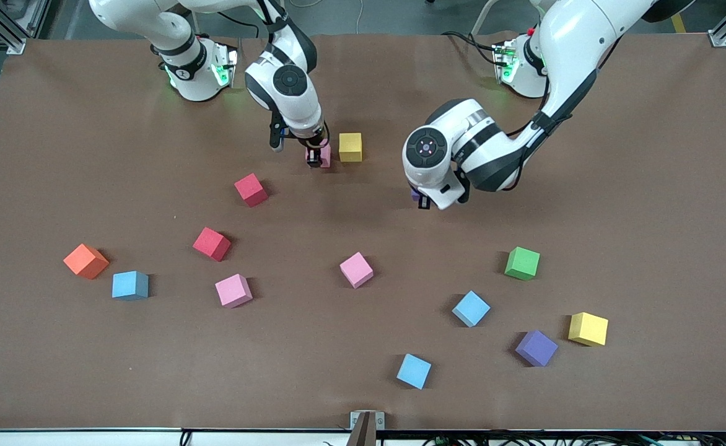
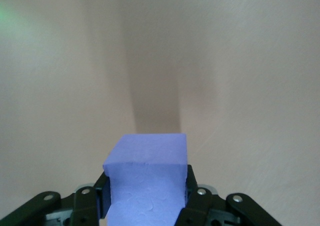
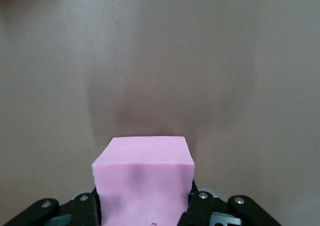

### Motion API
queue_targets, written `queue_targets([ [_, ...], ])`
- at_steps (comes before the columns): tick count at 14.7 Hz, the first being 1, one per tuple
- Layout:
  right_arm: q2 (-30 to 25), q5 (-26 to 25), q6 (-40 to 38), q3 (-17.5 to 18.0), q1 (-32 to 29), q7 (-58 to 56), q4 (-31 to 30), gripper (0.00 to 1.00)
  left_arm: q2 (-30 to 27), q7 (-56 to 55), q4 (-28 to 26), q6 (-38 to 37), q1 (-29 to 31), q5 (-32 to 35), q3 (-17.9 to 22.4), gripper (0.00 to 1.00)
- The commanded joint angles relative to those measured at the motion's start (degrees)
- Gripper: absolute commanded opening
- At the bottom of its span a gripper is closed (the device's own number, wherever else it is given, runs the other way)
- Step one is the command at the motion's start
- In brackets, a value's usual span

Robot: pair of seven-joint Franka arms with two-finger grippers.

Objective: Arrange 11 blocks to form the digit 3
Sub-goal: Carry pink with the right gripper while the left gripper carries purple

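The right pincer [image 1: 318, 156] is clamped on a pink block [image 3: 144, 178], low over the bench [image 1: 617, 204] just beside a yellow block [image 1: 350, 147] near the robots' bases. The left pincer [image 1: 420, 197] grips a purple block [image 2: 146, 178] above bare bench near the middle. The other blocks lie scattered and apart nearer the front camera: two red, two pink, three blue, a green, a purple, another yellow, and an orange cube [image 1: 85, 261].

An orange cube [image 1: 85, 261] rests on the brown table [image 1: 648, 217].
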Motion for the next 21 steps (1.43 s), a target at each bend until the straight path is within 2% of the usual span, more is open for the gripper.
queue_targets([
  [1,1.2,0.5,1.9,-0.1,0.9,2.2,0.0,0.0,-1.7,-1.1,-6.7,3.5,13.3,-1.3,-11.8,0.11],
  [2,1.3,0.5,1.9,-0.1,1.5,2.4,0.0,0.0,-1.7,-2.6,-8.7,4.4,16.3,-1.3,-14.9,0.11],
  [3,1.4,0.5,1.9,-0.1,1.9,2.4,0.1,0.0,-1.8,-4.7,-9.8,5.4,17.7,-1.2,-16.2,0.11],
  [8,1.4,0.5,1.7,-0.1,2.8,4.2,0.5,0.0,-2.0,-15.1,-15.3,14.3,16.8,-0.3,-17.7,0.11],
  [10,1.4,0.6,1.6,-0.1,3.0,4.2,0.5,0.0,-2.1,-18.6,-17.8,17.5,14.8,0.6,-18.0,0.11],
  [14,1.4,0.6,1.6,-0.1,3.5,4.9,0.5,0.0,-1.1,-28.9,-21.8,23.6,11.7,11.0,-18.0,0.11],
  [19,2.0,0.6,1.6,-0.1,4.0,6.6,1.5,0.01,1.7,-37.0,-21.6,25.3,3.9,16.4,-15.0,0.11],
  [21,2.7,0.5,1.6,-0.1,4.4,6.6,2.4,0.01,1.8,-40.6,-20.7,25.4,-2.2,18.9,-8.6,0.11],
])
